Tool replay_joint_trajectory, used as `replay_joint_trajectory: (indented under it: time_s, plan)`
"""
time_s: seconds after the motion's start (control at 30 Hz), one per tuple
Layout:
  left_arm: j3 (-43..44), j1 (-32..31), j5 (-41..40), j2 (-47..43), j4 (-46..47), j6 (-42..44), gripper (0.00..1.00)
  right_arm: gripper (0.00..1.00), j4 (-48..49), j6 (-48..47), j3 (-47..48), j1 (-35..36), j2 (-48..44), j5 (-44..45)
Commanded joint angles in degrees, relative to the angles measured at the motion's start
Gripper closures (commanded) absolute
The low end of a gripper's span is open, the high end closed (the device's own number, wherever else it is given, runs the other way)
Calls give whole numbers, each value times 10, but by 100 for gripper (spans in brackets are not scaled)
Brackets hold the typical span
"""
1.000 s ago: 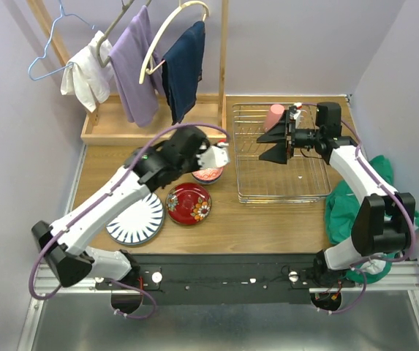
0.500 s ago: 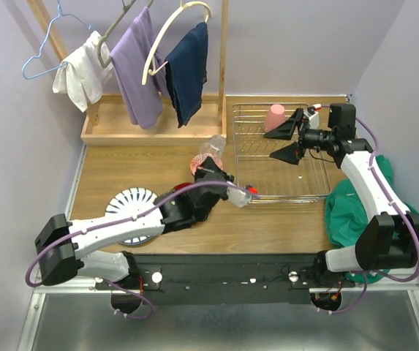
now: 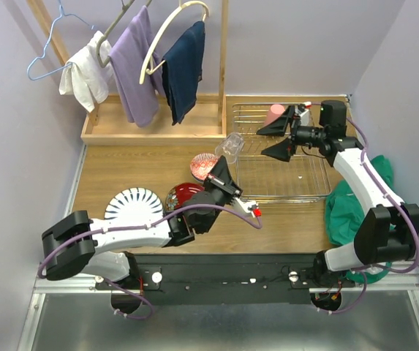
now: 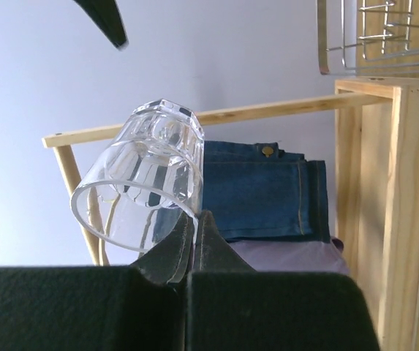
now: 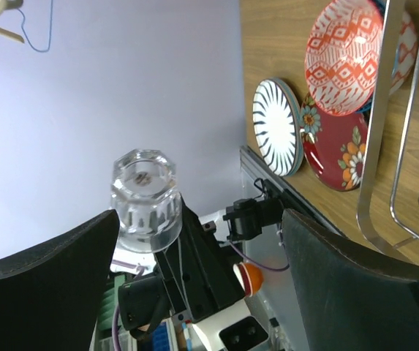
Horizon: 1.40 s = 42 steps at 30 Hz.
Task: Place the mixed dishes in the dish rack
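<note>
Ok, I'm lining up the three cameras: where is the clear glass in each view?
Top external: centre, clear glass by the dish rack's left edge, in the left gripper.
Left wrist: left of centre, rim pinched.
Right wrist: lower left, base toward camera.
Shared landmark: dish rack.

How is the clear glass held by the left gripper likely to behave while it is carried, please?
The glass looks smooth and hard, so it is probably slippery and breakable. The left gripper pinches only one spot on its rim, and it hangs tilted, so it may swivel or slip. Laid sideways, it could roll.
</note>
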Motion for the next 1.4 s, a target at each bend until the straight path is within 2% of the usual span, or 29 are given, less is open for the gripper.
replay_joint_trajectory:
  time_s: [0.0,0.23,0.67,0.97,1.1,1.13,1.17,1.27,1.33,1.37]
  plan:
    - [27,-4,21,36,50,29,100,1,24,38,17,20,31,2]
    - [60,-3,13,90,18,16,100,3,30,67,58,22,67,0]
    - [104,0,15,155,26,19,100,14,2,56,68,35,90,-29]
    - [148,3,6,197,8,17,100,33,8,47,70,35,83,-40]
    - [157,5,-5,203,-10,14,100,48,9,36,80,32,78,-32]
    - [156,5,-6,202,-14,12,98,51,12,33,83,30,77,-30]
    - [156,6,-7,199,-17,9,81,54,13,29,86,28,77,-25]
    - [152,5,-8,190,-24,-8,49,64,12,-1,105,27,82,-15]
    - [151,6,-7,183,-26,-16,39,67,3,-28,125,26,92,-8]
    - [150,5,-7,175,-29,-21,29,67,-3,-39,133,26,97,3]
